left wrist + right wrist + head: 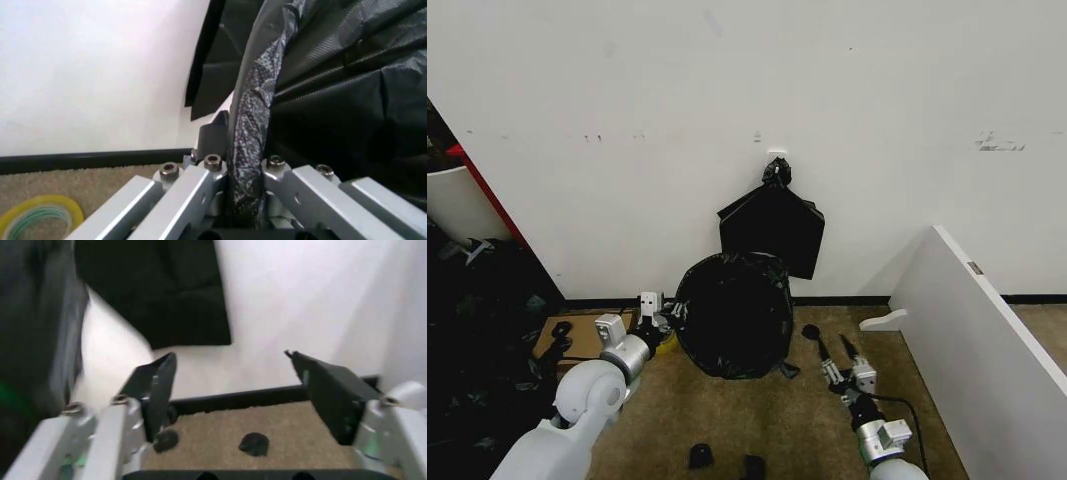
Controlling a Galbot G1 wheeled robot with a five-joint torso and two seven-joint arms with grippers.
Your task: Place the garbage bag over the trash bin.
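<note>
Left gripper point(663, 316) clamped on the rim of the bag point(733, 313), itself draped over the bin against the wall on the carpet, below a flat knotted bag point(773, 226); right gripper point(831, 349) spread wide, holding nothing, just right of the bagged bin.

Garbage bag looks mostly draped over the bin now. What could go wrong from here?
The left gripper pinches only a thin twisted fold of the garbage bag; pulling may tear the film or let it slip. The right gripper hangs open beside the bag, holding nothing, so that side could slide off. The flat black bag hanging on the wall just above might snag.
</note>
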